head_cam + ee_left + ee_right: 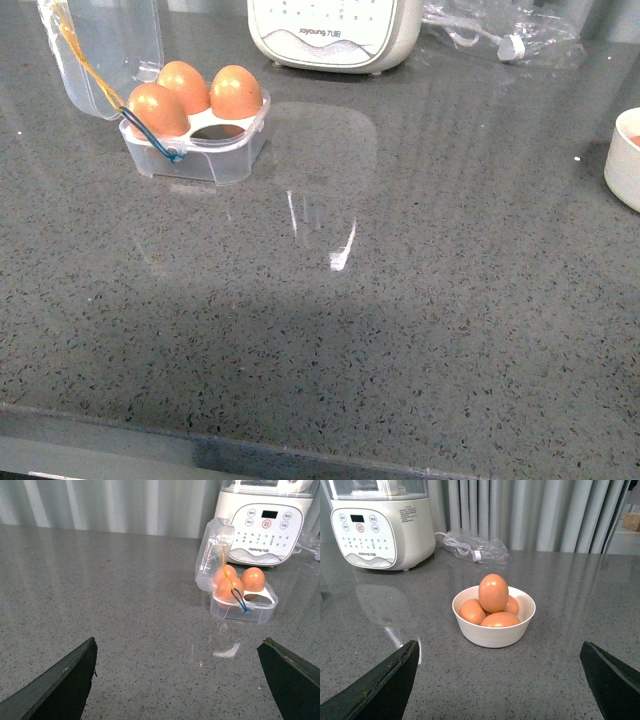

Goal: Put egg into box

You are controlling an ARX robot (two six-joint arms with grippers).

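While the left gripper (179,642) and right gripper (498,643) each show two jaws spread wide apart, one cream bowl (492,636) on the tabletop (400,330) holds four eggs, the top egg (493,593) resting on three others. One box (215,162), lid open, carries three boxed eggs (236,93); its fourth cup (226,129) is empty.

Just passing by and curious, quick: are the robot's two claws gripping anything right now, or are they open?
Left gripper: open, jaws wide apart, holding nothing.
Right gripper: open, jaws wide apart, holding nothing.
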